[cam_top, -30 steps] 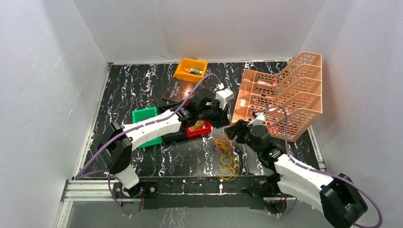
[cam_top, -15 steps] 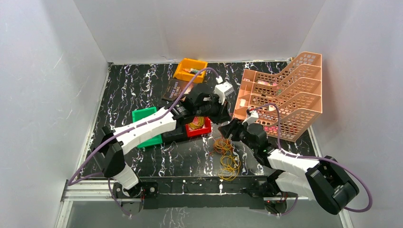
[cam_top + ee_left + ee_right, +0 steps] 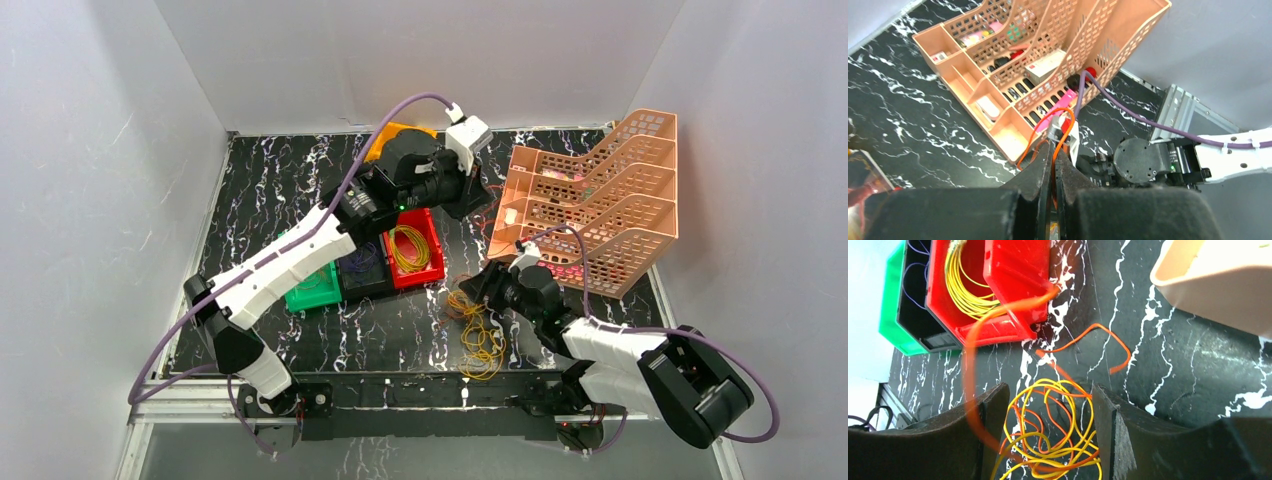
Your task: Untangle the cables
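The cables (image 3: 480,335) lie as a yellow and orange tangle on the black marbled table; the right wrist view shows them (image 3: 1053,435) close up. My right gripper (image 3: 1048,440) is open, its fingers (image 3: 993,410) on either side just above the tangle; it also shows in the top view (image 3: 480,285). My left gripper (image 3: 1054,155) is shut on an orange cable (image 3: 1064,131) and held high near the peach organiser, also seen from above (image 3: 478,198). A blurred orange strand (image 3: 970,365) rises past the right gripper's left finger.
A red bin (image 3: 412,252) holds yellow cables (image 3: 963,285). Next to it are a black bin (image 3: 362,272) with purple cables and a green bin (image 3: 308,288). A peach organiser (image 3: 590,200) stands at the right. A loose orange cable (image 3: 1098,347) lies beside the tangle.
My left arm has risen and swung toward the back with the orange cable, uncovering the bins. My right gripper has moved slightly left over the tangle.
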Motion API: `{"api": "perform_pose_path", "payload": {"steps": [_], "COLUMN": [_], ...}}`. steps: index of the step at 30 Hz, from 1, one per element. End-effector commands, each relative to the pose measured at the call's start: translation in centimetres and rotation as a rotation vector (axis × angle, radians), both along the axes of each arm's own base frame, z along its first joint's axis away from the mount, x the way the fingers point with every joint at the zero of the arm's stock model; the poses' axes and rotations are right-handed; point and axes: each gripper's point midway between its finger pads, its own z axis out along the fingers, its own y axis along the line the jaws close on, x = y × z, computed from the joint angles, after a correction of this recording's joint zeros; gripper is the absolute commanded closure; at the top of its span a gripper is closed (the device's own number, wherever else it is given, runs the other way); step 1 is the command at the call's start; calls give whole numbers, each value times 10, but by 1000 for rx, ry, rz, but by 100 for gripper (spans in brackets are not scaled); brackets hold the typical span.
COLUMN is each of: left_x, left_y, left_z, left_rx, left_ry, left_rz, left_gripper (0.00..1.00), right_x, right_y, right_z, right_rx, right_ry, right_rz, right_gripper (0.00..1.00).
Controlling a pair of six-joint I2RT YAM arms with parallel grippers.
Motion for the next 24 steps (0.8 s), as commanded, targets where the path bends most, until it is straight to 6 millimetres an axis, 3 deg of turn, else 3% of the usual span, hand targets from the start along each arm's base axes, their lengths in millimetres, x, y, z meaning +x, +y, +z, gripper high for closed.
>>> {"api": "perform_pose_path", "payload": {"steps": [1, 11, 18, 24], "left_x": [5, 26, 33, 41], "left_y": [14, 36, 57, 83], "left_z": [38, 88, 100, 124], "left_rx": [2, 17, 53, 79], "left_ry": [-91, -240, -296, -377], "left_rz": [47, 170, 246, 350], "left_gripper": [100, 100, 100, 100], "right_x": [-4, -15, -16, -19], "right_y": [-2, -12, -16, -19], "right_z": [3, -12, -15, -25], "right_rx": [19, 3, -19, -43], "right_ry": [-8, 37, 46, 77], "right_rz": [0, -12, -25, -30], "right_gripper": [30, 30, 30, 30]}}
